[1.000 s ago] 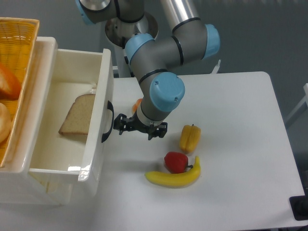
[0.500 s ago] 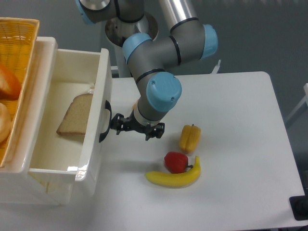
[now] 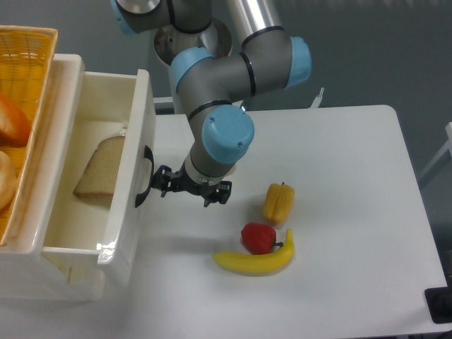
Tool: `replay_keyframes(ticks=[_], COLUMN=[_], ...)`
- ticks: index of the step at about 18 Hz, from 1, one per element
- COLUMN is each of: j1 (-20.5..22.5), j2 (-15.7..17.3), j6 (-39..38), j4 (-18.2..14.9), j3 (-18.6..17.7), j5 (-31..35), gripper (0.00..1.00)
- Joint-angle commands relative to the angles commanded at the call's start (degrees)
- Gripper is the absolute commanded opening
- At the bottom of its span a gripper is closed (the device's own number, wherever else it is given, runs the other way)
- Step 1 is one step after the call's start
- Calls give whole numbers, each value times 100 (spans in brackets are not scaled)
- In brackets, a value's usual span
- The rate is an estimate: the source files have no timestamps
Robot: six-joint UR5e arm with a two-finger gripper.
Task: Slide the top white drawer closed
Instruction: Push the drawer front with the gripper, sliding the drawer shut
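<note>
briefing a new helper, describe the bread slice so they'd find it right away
Start at the white drawer pulled out at the table's left, its black handle facing the claw. Inside, on its pale floor, lies the bread slice. It is flat, brown and crusted, the only thing in there, unlike the rounded orange items in the wicker basket further left.

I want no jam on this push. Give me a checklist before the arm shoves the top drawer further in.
1. Gripper against the black handle: ok.
2. Top white drawer fully closed: not ok, still well out.
3. Bread slice lying flat below the drawer rim: ok.
4. Yellow pepper, red pepper and banana away from the push path: ok.
5. Fingers open or shut: open.
</note>
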Motion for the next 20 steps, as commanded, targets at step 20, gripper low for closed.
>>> replay_keyframes(ticks=[20], j1=[-642], j2=[0], j6=[-26], j4=[9], j3=[0], j5=[0], gripper=[100])
